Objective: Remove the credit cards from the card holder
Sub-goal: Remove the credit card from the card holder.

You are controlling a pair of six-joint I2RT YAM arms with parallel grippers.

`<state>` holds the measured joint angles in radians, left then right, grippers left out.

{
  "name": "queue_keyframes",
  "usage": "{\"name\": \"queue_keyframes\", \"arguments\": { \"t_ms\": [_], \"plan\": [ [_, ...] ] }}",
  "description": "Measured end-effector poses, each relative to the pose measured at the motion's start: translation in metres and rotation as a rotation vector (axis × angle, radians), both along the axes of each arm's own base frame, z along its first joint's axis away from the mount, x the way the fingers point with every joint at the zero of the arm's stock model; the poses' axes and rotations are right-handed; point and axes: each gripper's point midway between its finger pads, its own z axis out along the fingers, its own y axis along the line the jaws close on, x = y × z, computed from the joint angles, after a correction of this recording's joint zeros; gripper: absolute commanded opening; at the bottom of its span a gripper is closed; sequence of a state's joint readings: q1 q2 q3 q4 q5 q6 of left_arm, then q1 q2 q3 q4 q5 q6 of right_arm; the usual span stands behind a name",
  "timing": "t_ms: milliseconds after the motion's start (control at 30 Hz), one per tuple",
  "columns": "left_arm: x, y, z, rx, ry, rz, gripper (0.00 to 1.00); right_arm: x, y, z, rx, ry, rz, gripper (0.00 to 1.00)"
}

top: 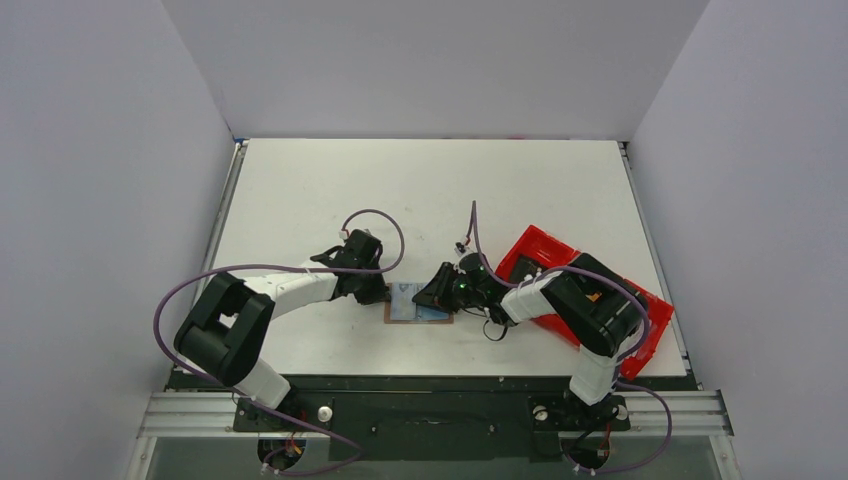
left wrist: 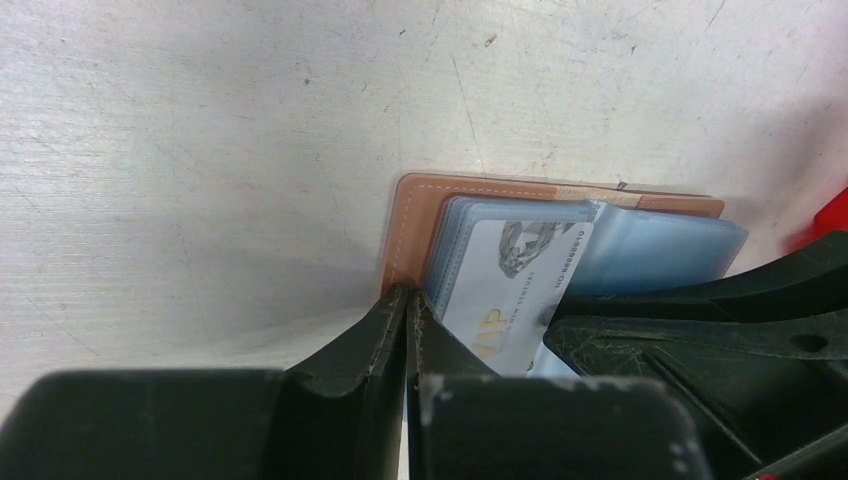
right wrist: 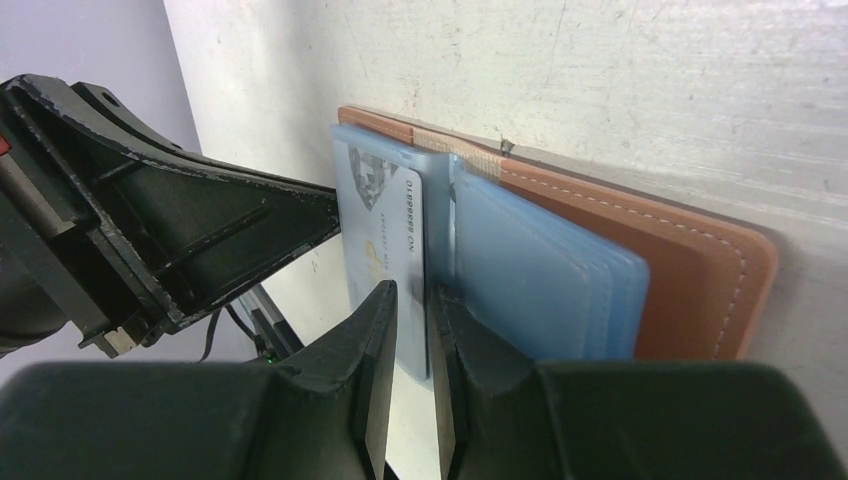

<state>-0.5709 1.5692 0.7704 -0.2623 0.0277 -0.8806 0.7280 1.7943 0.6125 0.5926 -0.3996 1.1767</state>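
Card holder point(top: 408, 302) lies open and flat on the tabletop point(top: 400, 190), toward the near edge and between my two arms, with the blue inner sleeves point(right wrist: 540, 270) facing up and a white card point(right wrist: 385, 235) showing on the left half. My left claw point(left wrist: 408, 310) is pressed together, tip down on the brown leather margin at the holder's outer edge, so it pins and does not grip. My right claw point(right wrist: 412, 300) comes in low from the other side. Its jaws stand a narrow slit apart at the card's near edge, and I cannot tell whether they pinch the card or only straddle it. Main risk, I judge: the card is thin and lies flat in its sleeve, so the jaws may close on sleeve plastic along with it, or skate off the top. If the sleeve grips the card when I pull, the whole holder goes with it, because the left claw bears on only a thin strip of leather and could slide off. Then the holder drags toward the right arm or the free half folds up over the card. Second risk: both claws work very close together over one small thing, so any sideways correction could knock finger on finger. Third: pulling at a steep angle would bend the card against the sleeve mouth, so I think the pull wants to run along the sleeve. The red tray point(top: 535, 250) sits beside my right arm, and a fast swing there could clip its wall.
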Motion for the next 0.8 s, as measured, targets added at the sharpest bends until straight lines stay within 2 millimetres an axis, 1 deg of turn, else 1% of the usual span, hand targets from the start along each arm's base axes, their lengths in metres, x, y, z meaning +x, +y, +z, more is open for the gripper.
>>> {"name": "queue_keyframes", "arguments": {
  "t_ms": [467, 800],
  "plan": [
    [-0.0002, -0.0008, 0.0000, 0.008, -0.004, -0.003, 0.00, -0.0005, 0.0004, -0.0035, -0.007, 0.003, 0.008, 0.16],
    [-0.0007, -0.0021, -0.0003, 0.024, -0.013, -0.007, 0.00, 0.0011, 0.0037, 0.0002, 0.022, 0.008, 0.000, 0.14]
  ]
}}
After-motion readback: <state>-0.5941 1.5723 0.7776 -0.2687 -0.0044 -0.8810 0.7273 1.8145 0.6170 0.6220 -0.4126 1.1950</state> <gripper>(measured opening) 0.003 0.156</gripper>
